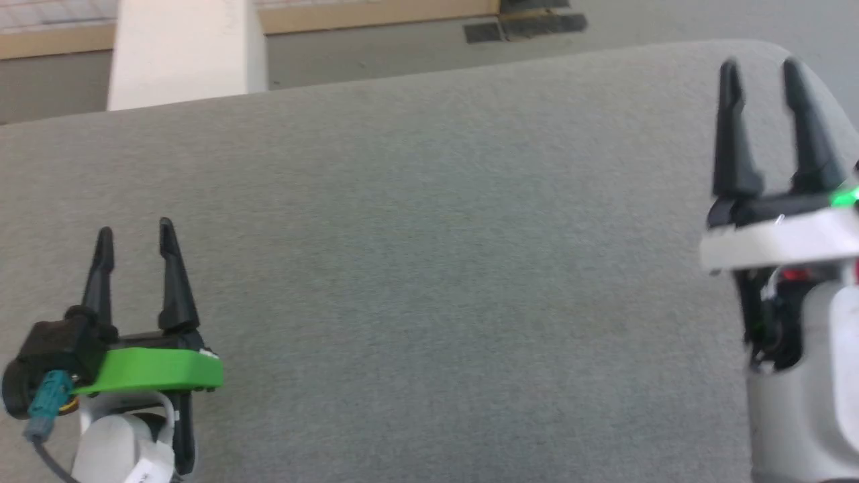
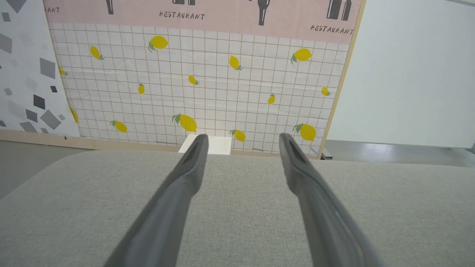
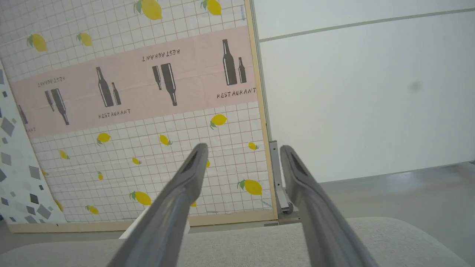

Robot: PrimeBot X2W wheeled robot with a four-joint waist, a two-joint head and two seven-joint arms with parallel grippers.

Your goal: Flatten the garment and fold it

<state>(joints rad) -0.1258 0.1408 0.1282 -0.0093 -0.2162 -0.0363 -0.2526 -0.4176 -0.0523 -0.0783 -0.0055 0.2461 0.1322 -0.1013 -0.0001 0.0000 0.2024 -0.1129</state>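
Both my left gripper (image 1: 135, 227) and right gripper (image 1: 760, 63) hang spread and empty over the grey fabric-covered surface (image 1: 429, 268); flattening and folding, I judge, lie wholly ahead.

What I've got on my screen is a light grey, fabric-covered worktop (image 1: 429, 268) with a woven texture, lying smooth and flat, with rounded far corners. Its far edge runs a bit tilted across my head view.
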